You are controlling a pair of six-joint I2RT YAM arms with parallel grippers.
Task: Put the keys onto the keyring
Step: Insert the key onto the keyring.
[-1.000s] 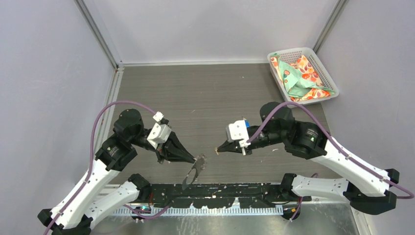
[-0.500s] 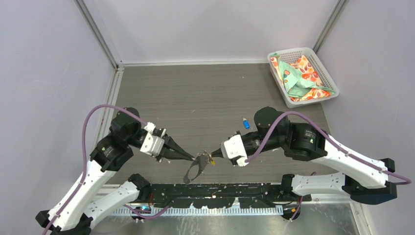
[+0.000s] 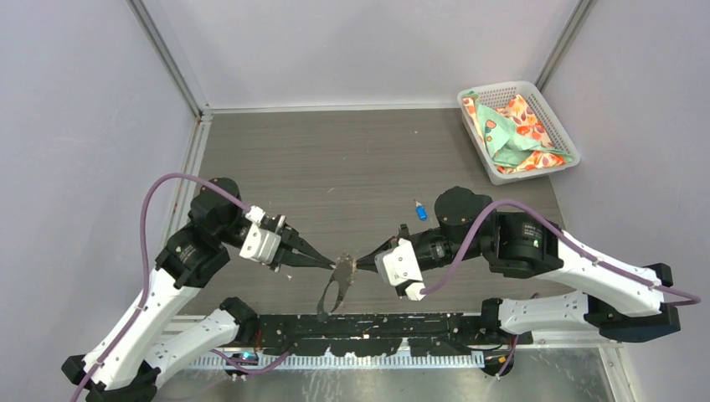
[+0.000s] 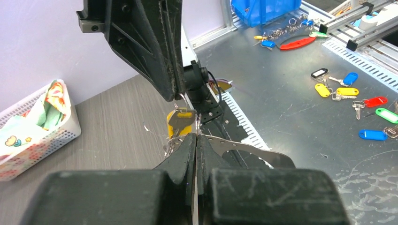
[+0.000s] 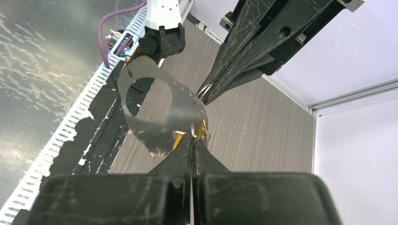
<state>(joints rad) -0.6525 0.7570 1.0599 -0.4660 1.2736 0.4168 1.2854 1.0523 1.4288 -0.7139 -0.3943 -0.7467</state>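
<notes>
left gripper clenched on the upper edge of the keyring, holding it off the table near the front edge. the rest of the loop hangs below the fingers. in the wrist views the keyring reads as a thin grey band with small holes. we judge it light and stiff, likely to keep its shape under any push, but still best pinched close to where a key must enter.

just right, tips almost meeting the left ones, the right gripper is clamped on the yellow key, which sits against the band. the key is tiny and stiff, the blade probably slick, so the plastic head is the safer hold. we cannot tell whether it is threaded yet.

further right the blue key lies loose on the table. far right, a basket holding a patterned cloth.
</notes>
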